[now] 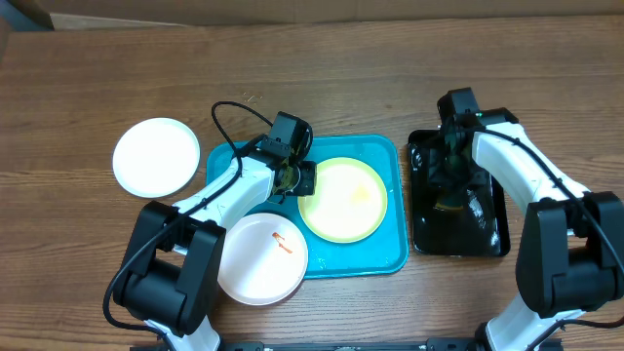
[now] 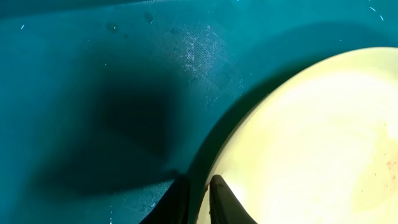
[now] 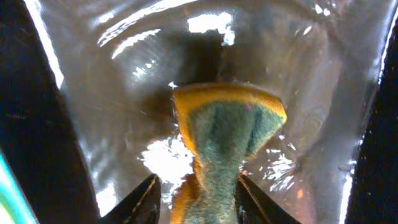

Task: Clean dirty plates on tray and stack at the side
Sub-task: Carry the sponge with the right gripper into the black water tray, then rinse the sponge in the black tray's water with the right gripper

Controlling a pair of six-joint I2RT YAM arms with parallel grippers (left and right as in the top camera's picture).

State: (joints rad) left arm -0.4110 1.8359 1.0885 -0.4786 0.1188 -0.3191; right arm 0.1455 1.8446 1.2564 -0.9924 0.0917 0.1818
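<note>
Your left jaws, narrow, pinch the rim of the yellow plate [image 1: 343, 200]. Right jaws straddle the sponge [image 3: 227, 143]; you cannot tell whether they grip.

three plates, one turquoise tray

the turquoise tray [image 1: 388, 255] lies flat, rectangular with rounded corners and a raised rim. the pale yellow plate [image 1: 341, 200] sits inside it toward 3 o'clock, face up, with faint pinkish specks on its surface. the white plate with an orange smear [image 1: 261, 258] overhangs the tray's 7 o'clock corner, partly off onto the table [image 1: 390, 78]. the plain white plate [image 1: 156, 156] lies flat on the table at the tray's 10 o'clock, just beside its edge but not touching.
</note>
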